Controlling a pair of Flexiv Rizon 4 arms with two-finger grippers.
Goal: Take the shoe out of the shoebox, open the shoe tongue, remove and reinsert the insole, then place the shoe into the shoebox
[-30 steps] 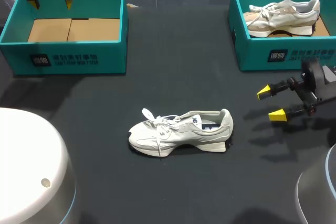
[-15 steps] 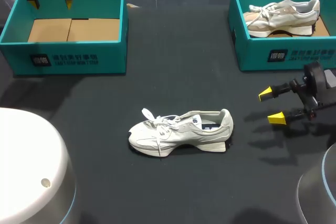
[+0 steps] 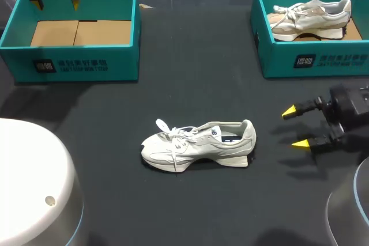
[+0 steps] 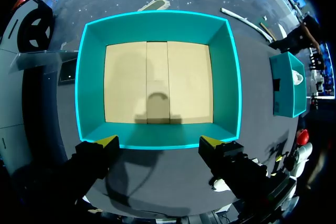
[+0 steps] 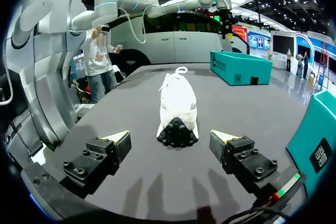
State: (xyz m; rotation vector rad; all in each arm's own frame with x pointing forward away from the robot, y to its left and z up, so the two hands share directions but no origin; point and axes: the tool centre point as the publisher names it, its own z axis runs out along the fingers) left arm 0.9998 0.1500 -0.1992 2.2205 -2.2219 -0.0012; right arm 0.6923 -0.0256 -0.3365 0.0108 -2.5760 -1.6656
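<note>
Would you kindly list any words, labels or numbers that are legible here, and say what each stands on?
Nothing can be quoted with confidence.
On the left shoebox: a dark square mark and a line of dark print on its front wall, too small to read.
On the right shoebox: the same kind of mark and print, too small to read.
On the shoe on the table: a small dark label by its opening, blurred.

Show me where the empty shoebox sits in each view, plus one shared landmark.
Head view: empty shoebox at the table's far left.
Left wrist view: empty shoebox just ahead of the left gripper.
Right wrist view: empty shoebox beyond the white shoe.
Shared landmark: the left gripper hanging over it.
</note>
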